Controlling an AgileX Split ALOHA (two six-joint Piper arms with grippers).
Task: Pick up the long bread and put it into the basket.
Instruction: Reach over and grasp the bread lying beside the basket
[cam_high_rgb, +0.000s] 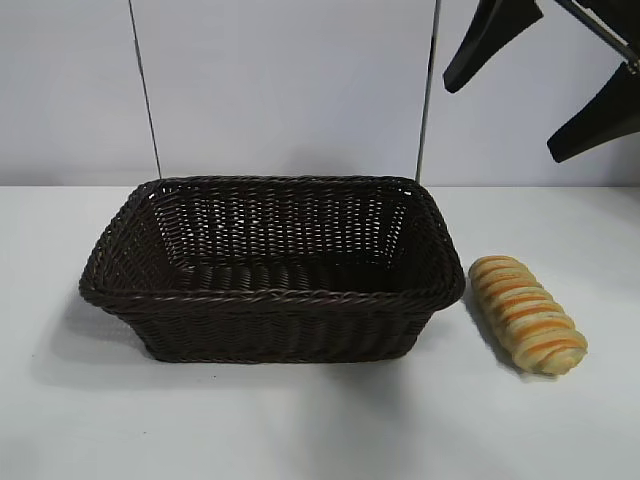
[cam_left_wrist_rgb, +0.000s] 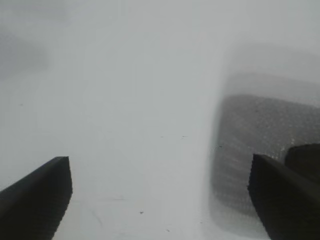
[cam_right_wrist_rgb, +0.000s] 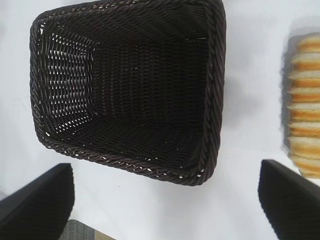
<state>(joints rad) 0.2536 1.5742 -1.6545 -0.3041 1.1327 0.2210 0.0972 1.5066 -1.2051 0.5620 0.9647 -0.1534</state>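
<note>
While the right gripper (cam_high_rgb: 545, 95) hangs high above the table (cam_high_rgb: 320, 430) with its two dark fingers spread wide and nothing between them, you have room to plan the descent. In the exterior view it sits at about two o'clock from the basket (cam_high_rgb: 270, 300) and well above the long bread (cam_high_rgb: 527, 313). From its own wrist camera the open fingers frame the basket's mouth, with the loaf only partly in view off to one edge, so you are not yet centred over your target.

The long bread lies on the table just beside the basket's right end, at roughly three to four o'clock from the basket's centre, apart from the rim by a narrow strip of table. It lies at an angle, its far end nearer the basket, its near end swinging out toward five o'clock.

To do this step well, shift the gripper over the loaf's middle, then turn the wrist so the fingers straddle its narrow width, across the ridges' run, not along its length. Come straight down, keeping the inner finger clear of the wicker rim. Close gently at mid-length so it will likely lift level.

The left gripper (cam_left_wrist_rgb: 160, 200) is out of the exterior view; its wrist camera shows its fingers apart over bare table beside the basket.
</note>
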